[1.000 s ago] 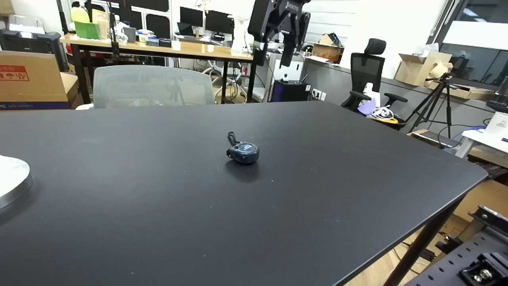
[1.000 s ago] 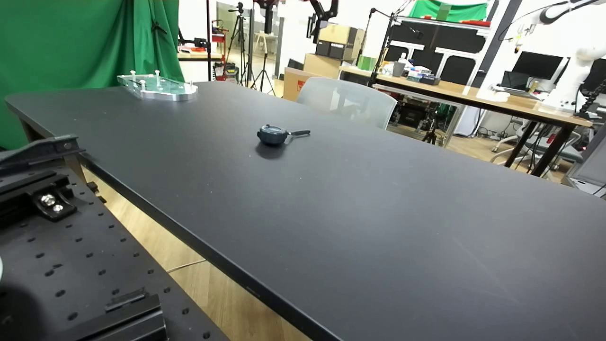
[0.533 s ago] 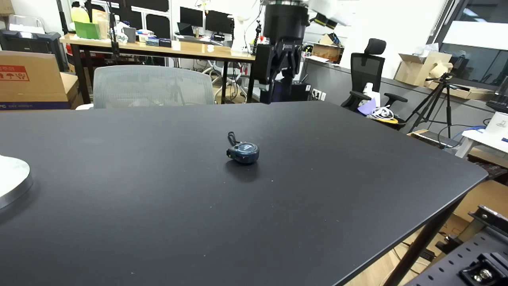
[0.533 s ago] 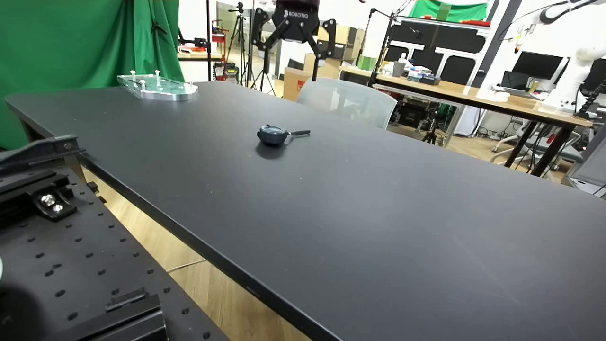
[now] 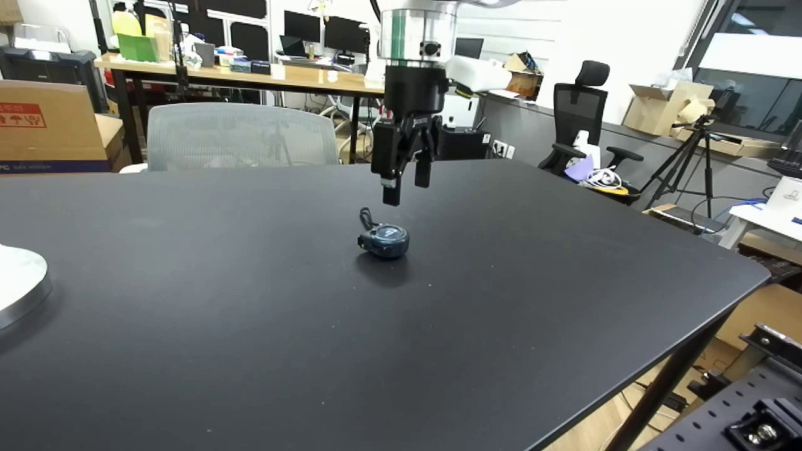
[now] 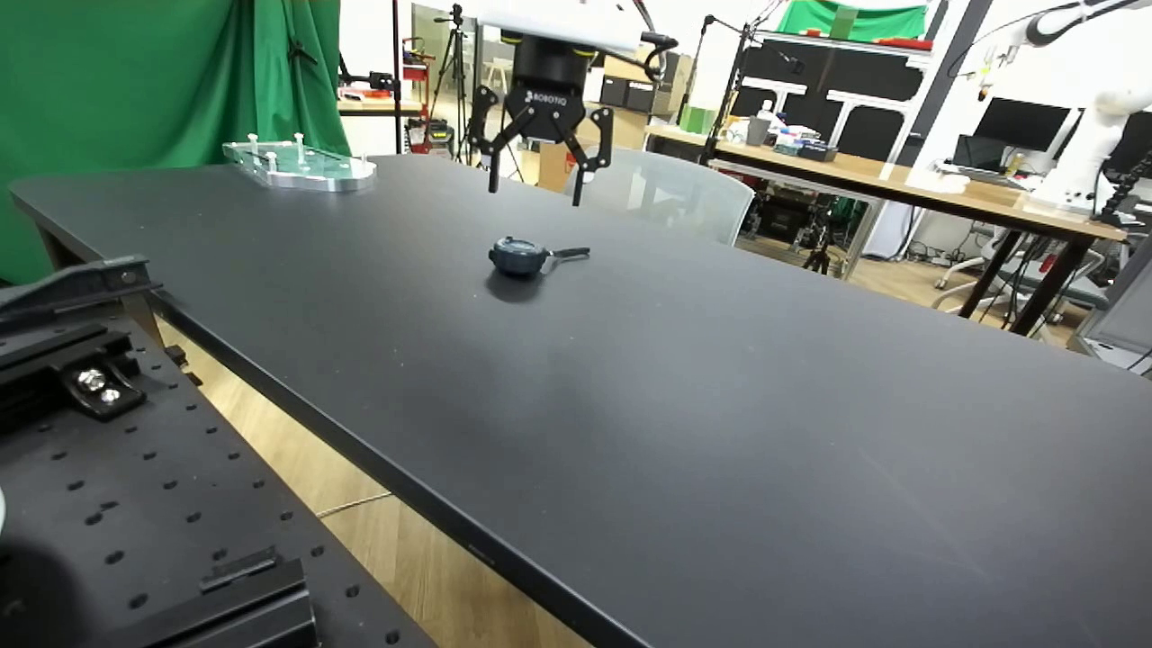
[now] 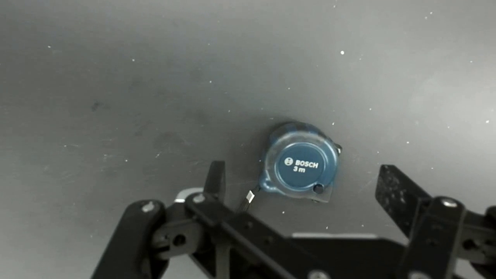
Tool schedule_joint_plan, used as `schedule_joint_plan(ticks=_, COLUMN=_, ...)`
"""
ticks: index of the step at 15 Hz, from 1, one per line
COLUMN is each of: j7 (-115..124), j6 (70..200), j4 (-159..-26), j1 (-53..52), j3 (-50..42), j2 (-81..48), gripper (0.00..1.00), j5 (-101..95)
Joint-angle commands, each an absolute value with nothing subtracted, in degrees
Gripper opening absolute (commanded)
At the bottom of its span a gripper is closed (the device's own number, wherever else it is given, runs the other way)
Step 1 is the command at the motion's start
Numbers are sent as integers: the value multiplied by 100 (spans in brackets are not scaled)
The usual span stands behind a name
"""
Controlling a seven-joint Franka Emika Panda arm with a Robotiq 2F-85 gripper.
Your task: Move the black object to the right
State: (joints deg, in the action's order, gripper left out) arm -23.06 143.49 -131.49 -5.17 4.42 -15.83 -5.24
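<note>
Well in from the edges of a dark bench (image 6: 738,468), a small dark-blue tape measure (image 7: 298,164) lies flat, its round face up and printed "BOSCH 3 m" in white. Its black strap (image 6: 572,253) sticks out toward the long edge where a pale mesh chair (image 5: 244,138) stands, seen in both exterior views. Above the bench hangs the black end effector (image 6: 535,196), pointing down, its two fingers (image 7: 399,197) parted wide. The tape measure is below the fingertips and apart from them; in the wrist view it shows between the two fingers. By an end edge of the bench, in an exterior view, sits a clear plate (image 6: 315,184) with upright white pegs (image 6: 300,149), and a green curtain (image 6: 135,81) hangs behind that edge. Beyond the opposite end edge, a black office chair (image 5: 579,113) and a tripod (image 5: 702,131) stand in an exterior view.
</note>
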Motion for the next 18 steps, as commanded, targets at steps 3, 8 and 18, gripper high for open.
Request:
schedule_joint_plan(ticks=3, j7=-2346, j6=14322, j4=-12789, j1=-323, j3=692, j2=-2085, gripper=100, j5=-345)
schedule_joint_plan(ticks=8, j7=-2310, j6=14378, j4=-12557, j1=-151, j3=883, j2=-2460, gripper=100, j5=80)
schedule_joint_plan(ticks=18, j7=-2074, j6=14385, j4=-12272, j1=-185, j3=817, j2=-2794, gripper=100, j5=4)
